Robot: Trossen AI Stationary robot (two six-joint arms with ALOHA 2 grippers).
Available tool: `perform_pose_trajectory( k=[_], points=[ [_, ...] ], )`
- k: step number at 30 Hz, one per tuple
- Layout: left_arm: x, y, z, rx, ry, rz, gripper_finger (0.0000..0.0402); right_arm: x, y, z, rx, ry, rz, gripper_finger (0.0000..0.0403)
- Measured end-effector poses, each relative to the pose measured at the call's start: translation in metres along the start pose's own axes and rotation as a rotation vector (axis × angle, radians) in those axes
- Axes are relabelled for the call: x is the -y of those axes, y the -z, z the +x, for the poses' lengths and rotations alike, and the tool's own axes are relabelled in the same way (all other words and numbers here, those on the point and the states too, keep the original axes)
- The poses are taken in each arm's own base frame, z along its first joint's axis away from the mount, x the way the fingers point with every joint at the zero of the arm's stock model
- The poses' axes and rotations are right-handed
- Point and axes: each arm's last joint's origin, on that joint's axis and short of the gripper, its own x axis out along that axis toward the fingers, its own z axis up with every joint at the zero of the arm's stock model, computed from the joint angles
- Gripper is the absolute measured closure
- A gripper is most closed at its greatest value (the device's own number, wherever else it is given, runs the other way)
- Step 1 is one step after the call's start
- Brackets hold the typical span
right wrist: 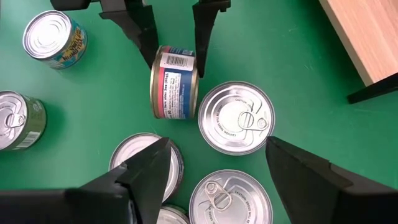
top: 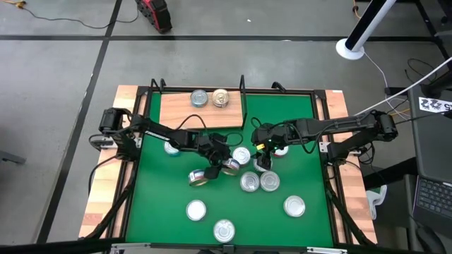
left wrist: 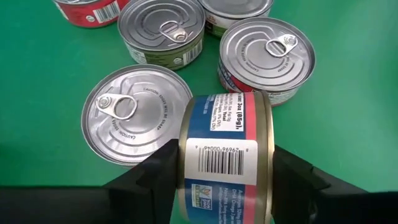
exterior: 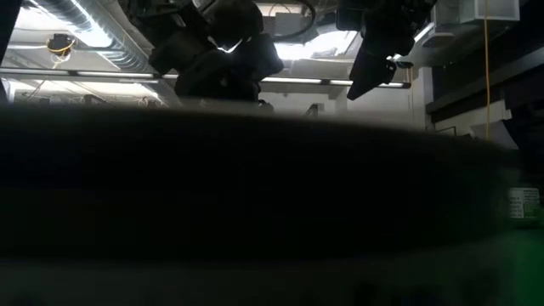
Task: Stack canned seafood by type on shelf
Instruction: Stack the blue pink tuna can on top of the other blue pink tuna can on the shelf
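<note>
High view, shelf: the wooden shelf (top: 180, 111) lies at 11 o'clock of the green mat (top: 162, 190) and carries only 2 tins (top: 200, 98), side by side, not stacked.
High view, remaining tins: about 11 tins I can count on the mat, most of them in a group at the centre, 3 more toward 6 o'clock.
High view, progress: in my judgement the task is at an early stage; most tins are not yet sorted.
Low view: too dark, only the arms show from above.
Left wrist view: the left gripper (left wrist: 225, 177) stands around a tin lying on its side (left wrist: 227, 155), blue and red label; both fingers appear to touch its ends, so it is grasping this tin.
Right wrist view: the right gripper (right wrist: 219, 163) hangs released, holding nothing, above an upright tin (right wrist: 236, 118), at 3 o'clock of the group.
</note>
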Motion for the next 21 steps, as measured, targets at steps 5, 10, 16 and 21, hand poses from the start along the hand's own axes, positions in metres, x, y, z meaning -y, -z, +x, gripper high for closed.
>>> perform_pose_trajectory(
  k=[5, 10, 16, 21],
  points=[
    [-0.006, 0.000, -0.003, 0.005, 0.015, -0.069, 0.0216, 0.000, 0.000, 0.000, -0.001, 0.000, 0.000, 0.0141],
    [-0.018, -0.006, -0.016, 0.045, 0.016, -0.182, 0.0216, 0.000, 0.000, 0.000, -0.004, 0.001, 0.000, 0.0141],
    [-0.038, -0.013, -0.045, 0.092, -0.017, -0.298, 0.0216, 0.000, -0.001, -0.001, -0.001, 0.001, -0.010, 0.0141],
    [-0.056, -0.018, -0.073, 0.148, -0.070, -0.368, 0.0213, -0.002, -0.008, -0.009, 0.017, -0.001, -0.059, 0.0141]
  ],
)
